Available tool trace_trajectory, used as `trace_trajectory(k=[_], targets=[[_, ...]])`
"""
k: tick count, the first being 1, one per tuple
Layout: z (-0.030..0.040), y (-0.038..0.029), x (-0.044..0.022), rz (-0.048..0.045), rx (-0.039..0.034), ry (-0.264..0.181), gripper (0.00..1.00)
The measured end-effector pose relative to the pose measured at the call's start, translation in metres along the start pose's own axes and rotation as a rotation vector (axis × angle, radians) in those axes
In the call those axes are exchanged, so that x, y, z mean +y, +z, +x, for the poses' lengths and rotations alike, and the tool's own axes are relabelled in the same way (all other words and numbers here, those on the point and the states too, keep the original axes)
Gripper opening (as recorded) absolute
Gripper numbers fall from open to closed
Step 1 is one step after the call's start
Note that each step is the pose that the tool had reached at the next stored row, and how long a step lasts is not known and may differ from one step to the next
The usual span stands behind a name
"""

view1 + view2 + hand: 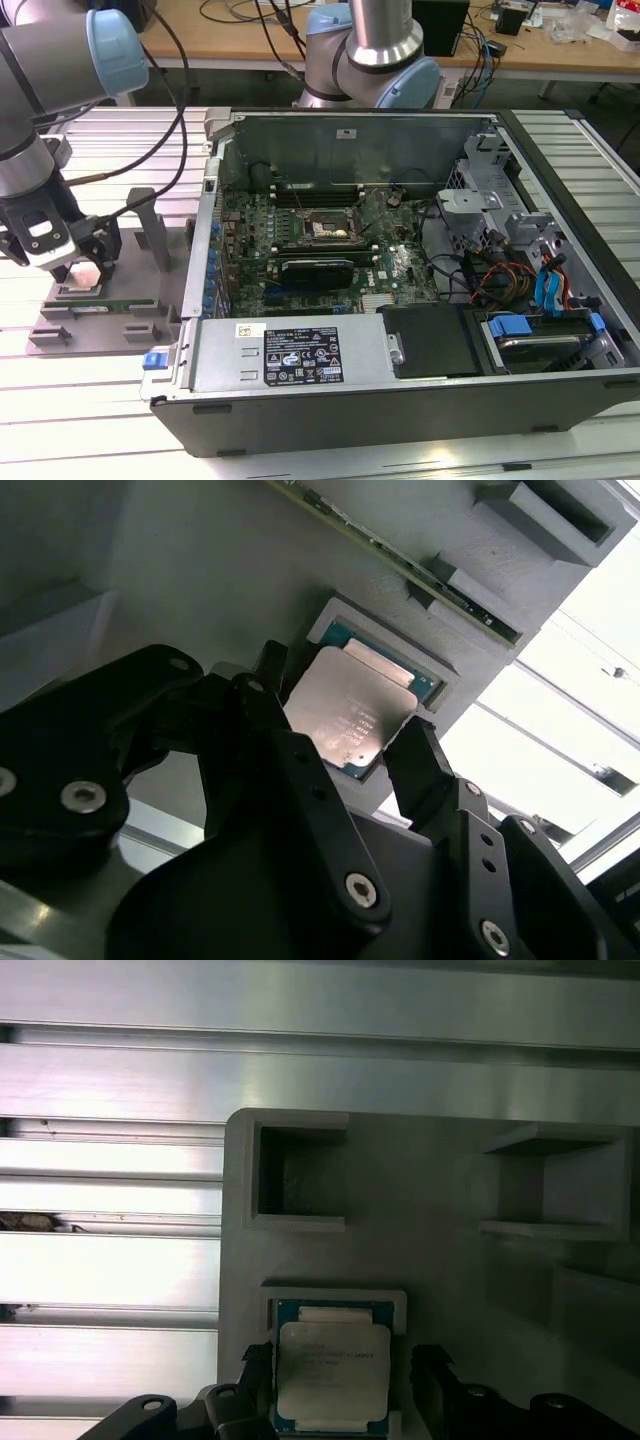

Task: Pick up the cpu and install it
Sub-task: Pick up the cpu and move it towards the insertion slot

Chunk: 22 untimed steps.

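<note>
Fingers (pixel 420 765) of the gripper (pixel 343 705) stood spread on either side of the cpu (pixel 345 720), one at its edge and the other a little clear of it in the first wrist view. The cpu lay flat in its pocket in the grey holder (pixel 450 1260), with print on its lid that I could not make out. Beyond, bare table slats (pixel 110 1070) lay open. The case (pixel 400 420) carried a printed label (pixel 300 356).
</note>
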<state>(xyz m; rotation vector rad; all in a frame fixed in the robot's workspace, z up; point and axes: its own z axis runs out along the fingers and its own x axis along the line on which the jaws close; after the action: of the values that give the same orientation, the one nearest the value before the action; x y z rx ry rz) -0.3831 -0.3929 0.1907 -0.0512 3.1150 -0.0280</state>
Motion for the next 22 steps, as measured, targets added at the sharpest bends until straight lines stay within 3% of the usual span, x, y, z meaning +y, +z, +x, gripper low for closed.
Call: trace_trajectory(k=[9, 12, 22], targets=[[0.0001, 0.0012, 0.0000, 0.0000, 0.0001, 0.000, 0.67], [0.0004, 0.0011, 0.0002, 0.0002, 0.0004, 0.001, 0.57], [0.0001, 0.0015, 0.0001, 0.0000, 0.0000, 0.000, 0.57]])
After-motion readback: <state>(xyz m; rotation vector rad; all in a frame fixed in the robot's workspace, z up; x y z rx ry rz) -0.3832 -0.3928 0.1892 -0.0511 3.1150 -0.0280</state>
